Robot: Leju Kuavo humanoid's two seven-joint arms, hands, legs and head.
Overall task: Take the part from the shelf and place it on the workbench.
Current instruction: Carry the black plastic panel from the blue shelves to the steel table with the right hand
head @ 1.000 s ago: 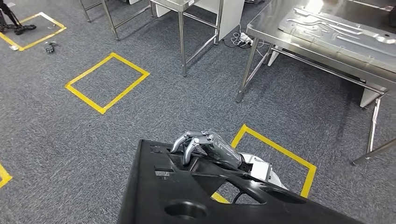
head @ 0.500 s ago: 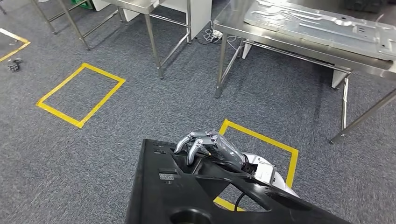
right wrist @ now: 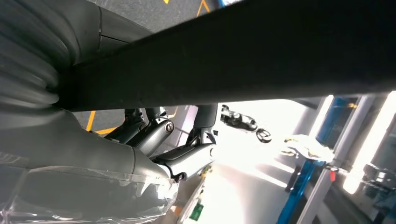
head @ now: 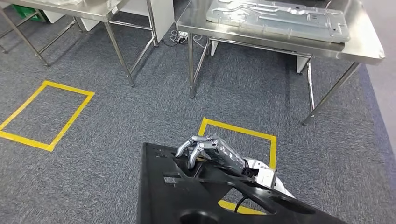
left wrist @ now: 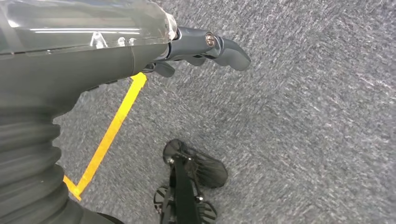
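Observation:
A large black plastic part (head: 182, 196) with cut-outs and a round hole fills the lower middle of the head view. My right hand (head: 211, 150) grips its far edge, silver fingers hooked over the rim of an opening. In the right wrist view the part (right wrist: 261, 51) runs as a dark band across my right hand (right wrist: 175, 144), whose fingers curl around it. The steel workbench (head: 366, 46) stands ahead, upper right. My left hand (left wrist: 205, 46) hangs over the carpet and holds nothing.
A grey pressed metal panel (head: 280, 18) lies on the workbench. A second steel table (head: 100, 11) stands to its left. Yellow tape rectangles mark the grey carpet, one just beyond the part (head: 236, 130) and one at the left (head: 46, 114).
The whole view has swung, so the workbench and floor marks have shifted left and the workbench sits more squarely ahead. My right hand keeps the same grip on the part.

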